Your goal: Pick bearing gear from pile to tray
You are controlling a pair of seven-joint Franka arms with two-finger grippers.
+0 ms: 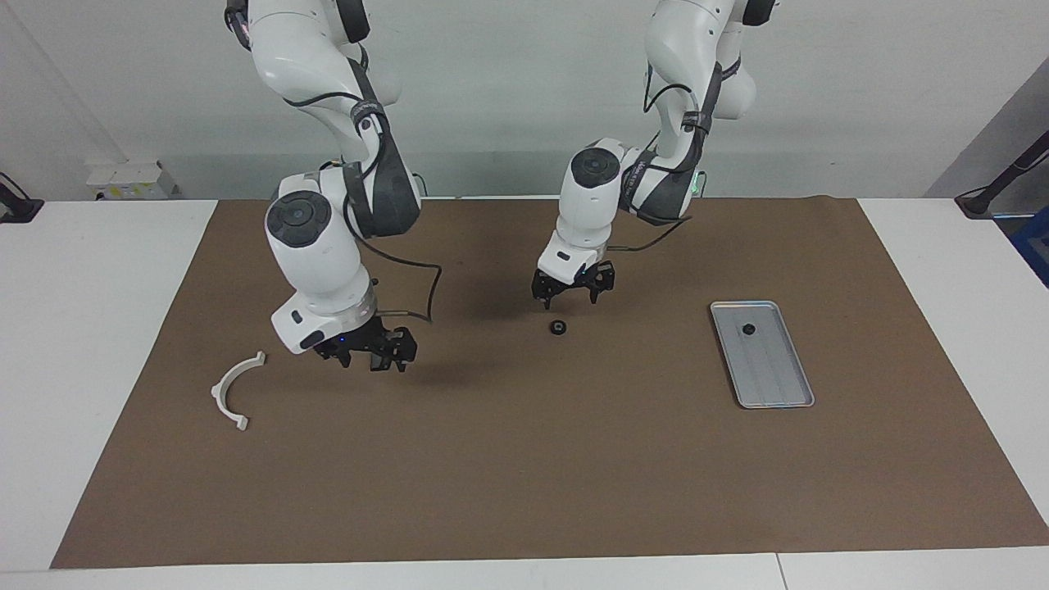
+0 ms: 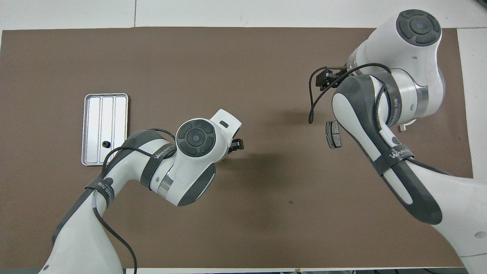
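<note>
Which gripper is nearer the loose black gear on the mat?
Left. The left gripper hangs just above the gear; the right gripper is well off toward the bracket.

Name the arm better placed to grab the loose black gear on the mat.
Left. Its gripper hangs open just above the gear, with the tray at its end. The right gripper hovers near the white bracket.

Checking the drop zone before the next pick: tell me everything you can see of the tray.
The tray is a flat, silver-grey rectangle that looks like metal, with rounded corners, a low raised rim and a faintly ribbed floor. It lies flat on the brown mat toward the left arm's end of the table. One small black round part sits inside it, near the end closer to the robots. No gripper touches it or hangs over it.
</note>
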